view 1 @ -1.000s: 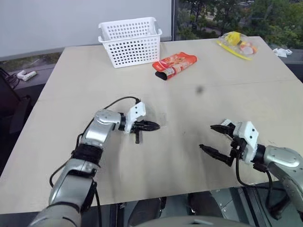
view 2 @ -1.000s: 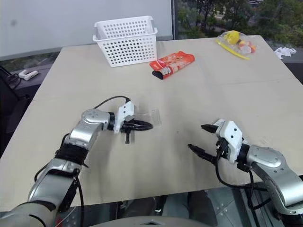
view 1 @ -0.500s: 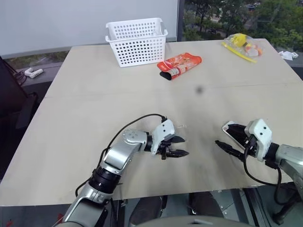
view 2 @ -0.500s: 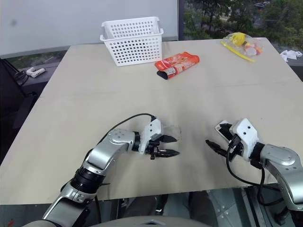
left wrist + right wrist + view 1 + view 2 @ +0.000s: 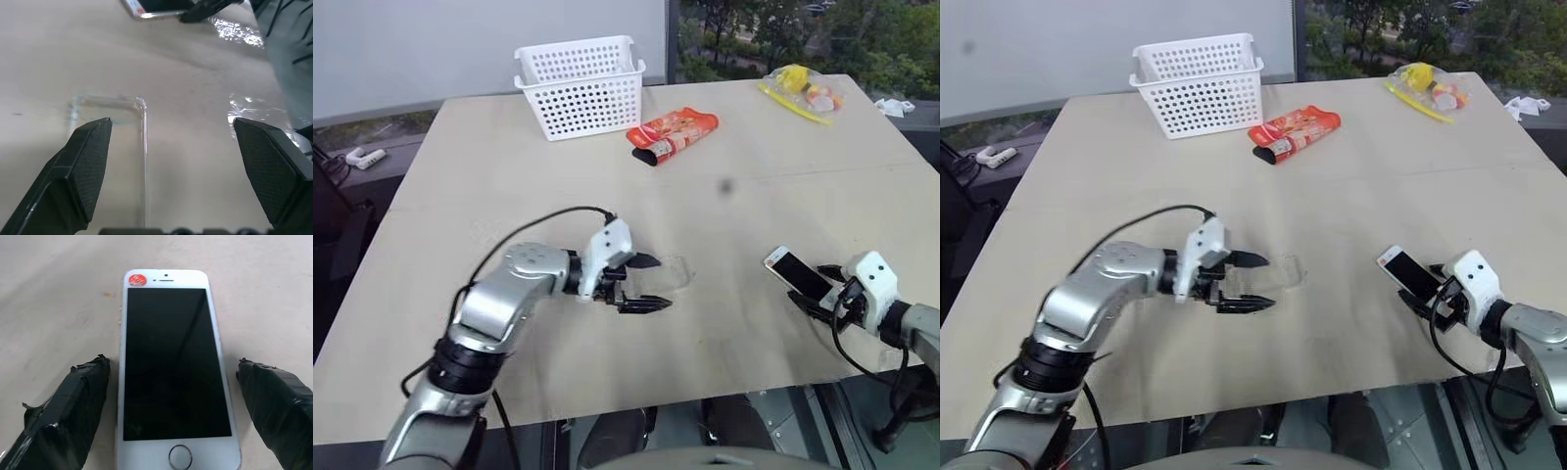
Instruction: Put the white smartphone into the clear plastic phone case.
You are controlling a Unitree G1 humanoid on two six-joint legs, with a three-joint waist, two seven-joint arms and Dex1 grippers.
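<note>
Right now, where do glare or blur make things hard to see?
Left wrist view: the clear case shows mainly by its bright edges; bright glare patches lie on the table beside it. Right wrist view: the white smartphone is sharp, its near fingers soft.

Phone case [image 5: 674,272] on table [image 5: 509,176] centre, smartphone [image 5: 795,274] to its right, basket [image 5: 579,84] at far edge

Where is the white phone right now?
The white smartphone lies screen-up on the table near its front edge, on the robot's right, between the open fingers of the right gripper.
</note>
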